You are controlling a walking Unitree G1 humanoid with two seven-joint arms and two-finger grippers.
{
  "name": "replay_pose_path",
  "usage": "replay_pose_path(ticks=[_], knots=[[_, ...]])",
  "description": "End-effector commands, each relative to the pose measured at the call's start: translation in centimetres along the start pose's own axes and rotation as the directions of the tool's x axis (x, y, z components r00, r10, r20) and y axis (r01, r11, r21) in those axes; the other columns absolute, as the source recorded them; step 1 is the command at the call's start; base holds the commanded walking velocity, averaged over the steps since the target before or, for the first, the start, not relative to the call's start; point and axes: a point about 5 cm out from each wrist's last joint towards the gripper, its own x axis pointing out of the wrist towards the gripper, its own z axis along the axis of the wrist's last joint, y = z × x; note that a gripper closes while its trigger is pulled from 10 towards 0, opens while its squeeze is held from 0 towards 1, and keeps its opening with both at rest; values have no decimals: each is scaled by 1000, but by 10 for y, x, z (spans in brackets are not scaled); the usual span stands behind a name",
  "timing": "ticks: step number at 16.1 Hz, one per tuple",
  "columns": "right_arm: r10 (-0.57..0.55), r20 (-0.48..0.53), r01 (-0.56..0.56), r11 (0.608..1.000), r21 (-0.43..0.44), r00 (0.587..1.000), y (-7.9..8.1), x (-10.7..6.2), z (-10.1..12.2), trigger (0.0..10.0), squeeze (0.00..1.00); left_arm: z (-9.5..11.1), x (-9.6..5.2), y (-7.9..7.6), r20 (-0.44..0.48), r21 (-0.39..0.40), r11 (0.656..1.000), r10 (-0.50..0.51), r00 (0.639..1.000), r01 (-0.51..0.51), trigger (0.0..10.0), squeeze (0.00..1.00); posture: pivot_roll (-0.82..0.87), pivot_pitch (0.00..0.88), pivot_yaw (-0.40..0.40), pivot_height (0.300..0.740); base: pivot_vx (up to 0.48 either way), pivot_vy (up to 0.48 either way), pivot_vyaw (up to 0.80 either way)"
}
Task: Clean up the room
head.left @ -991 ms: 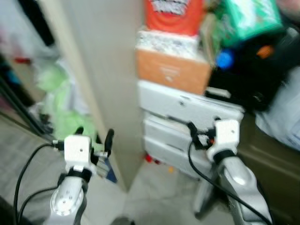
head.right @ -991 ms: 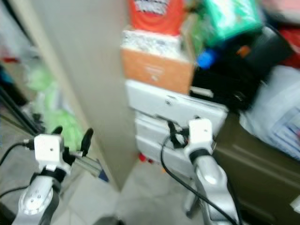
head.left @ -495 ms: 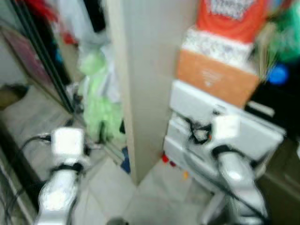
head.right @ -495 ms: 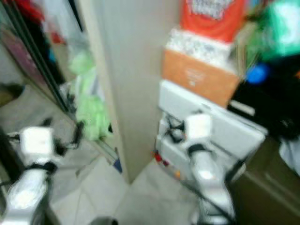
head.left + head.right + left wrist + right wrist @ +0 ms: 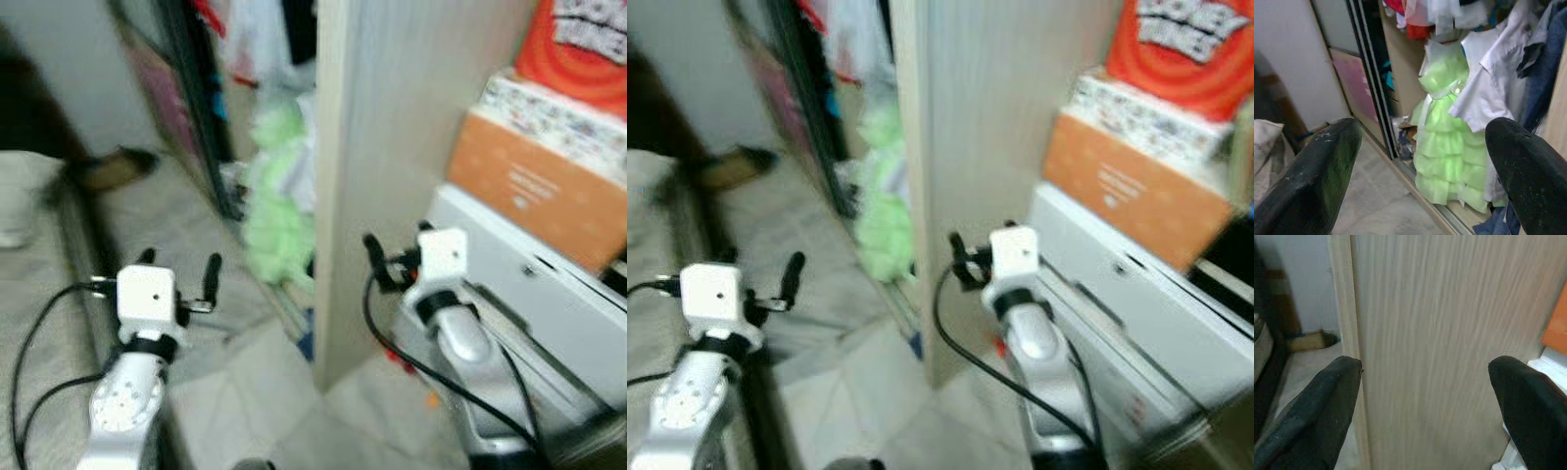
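Left gripper (image 5: 178, 272): fingers spread wide, nothing held, raised at 8 o'clock in the head view over the pale floor (image 5: 147, 220). Right gripper (image 5: 392, 257): fingers wide apart, nothing held, close before the light wood wardrobe panel (image 5: 382, 147). A green ruffled dress (image 5: 1447, 147) hangs inside the open wardrobe at 12 o'clock, beside a white shirt (image 5: 1488, 93). An orange box (image 5: 534, 186) sits at 3 o'clock on white drawers (image 5: 549, 294).
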Motion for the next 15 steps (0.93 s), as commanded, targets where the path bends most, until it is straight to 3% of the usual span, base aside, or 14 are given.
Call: replay_pose_path(ticks=[1, 4, 7, 9, 12, 15], knots=[[-9, -4, 9, 1000, 2, 1000, -3, 0, -1, 10000, 0, -4, 2, 1, -17, 7, 1000, -2, 1000, 2, 10000, 0, -46, 0, 4, 740, 0, 0, 800], [45, -28, -45, 999, 0, 999, -8, -9, -2, 10000, 0, -4, 3, -1, -19, -4, 1000, 11, 1000, -11, 10000, 0, -57, 0, 0, 740, 0, 0, 800], [264, -128, -264, 964, 21, 956, -4, -24, -14, 10000, 0, -4, 2, -4, -20, -16, 1000, 4, 1000, -5, 10000, 0, -62, 0, -2, 740, 0, 0, 800], [363, -132, -360, 932, 46, 923, 0, -23, -13, 10000, 0, -5, 4, -3, -21, -18, 1000, 7, 1000, -8, 10000, 0, -74, 0, 6, 740, 0, 0, 800], [345, -77, -341, 938, 54, 936, 7, -11, -4, 10000, 0, -5, 4, -7, -18, -16, 1000, 7, 1000, -7, 10000, 0, -67, 0, 8, 740, 0, 0, 800], [290, -46, -289, 957, 32, 956, 3, -7, 0, 10000, 0, -4, 5, -5, -13, -14, 1000, 15, 1000, -15, 10000, 0, -64, 0, 5, 740, 0, 0, 800]])
